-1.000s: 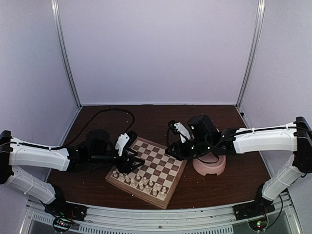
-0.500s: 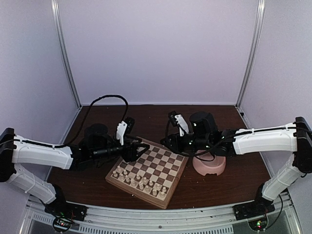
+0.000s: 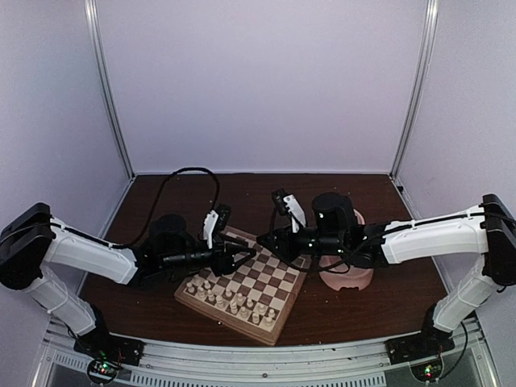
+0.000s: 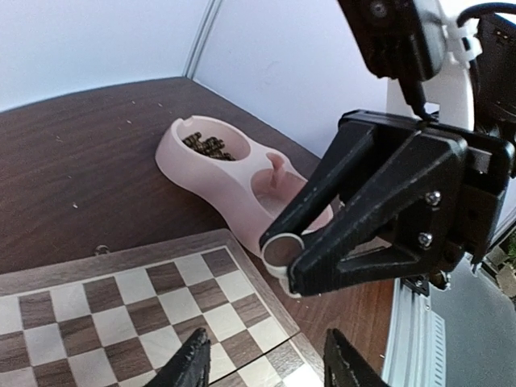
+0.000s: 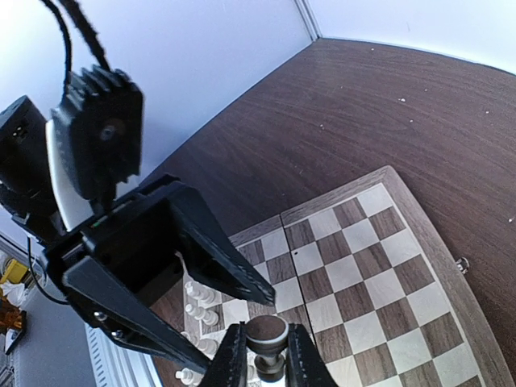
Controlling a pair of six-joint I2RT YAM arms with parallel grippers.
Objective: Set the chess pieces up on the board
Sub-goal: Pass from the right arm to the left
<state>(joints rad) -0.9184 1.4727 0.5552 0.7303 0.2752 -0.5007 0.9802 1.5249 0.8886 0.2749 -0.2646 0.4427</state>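
One held piece (image 5: pixel 268 332) only, pinched tight in the right end effector (image 5: pixel 266 364): clamps it across the body, with a round end showing past the fingers. Cannot tell whether that end is head or base. Looks dark in the right wrist view. Hangs above the board (image 5: pixel 367 274) near its far edge, touching no square.

Faces the left end effector (image 4: pixel 266 367) almost tip to tip, that one spread apart and carrying nothing. Seems poised for a hand-over, as a judgement only.

Handles, by the look, as light, stiff turned wood: no give under the fingers, smooth and rounded, so likely to twist or squirt out if nipped on a curve. Best taken across the waist or just under the head, centred on the pads, leaving the flat base free for setting down. Narrow-footed too, so apt to topple if let go tilted or brushed by a finger on the way out.

Further out, pale chess pieces (image 3: pixel 230 300) ranked along the two near rows of the board, close together and easy to bowl over. Beyond the board's corner, on the table (image 4: pixel 89 153), a pink bowl (image 4: pixel 201 173) with dark pieces (image 4: pixel 205 145) heaped in one compartment
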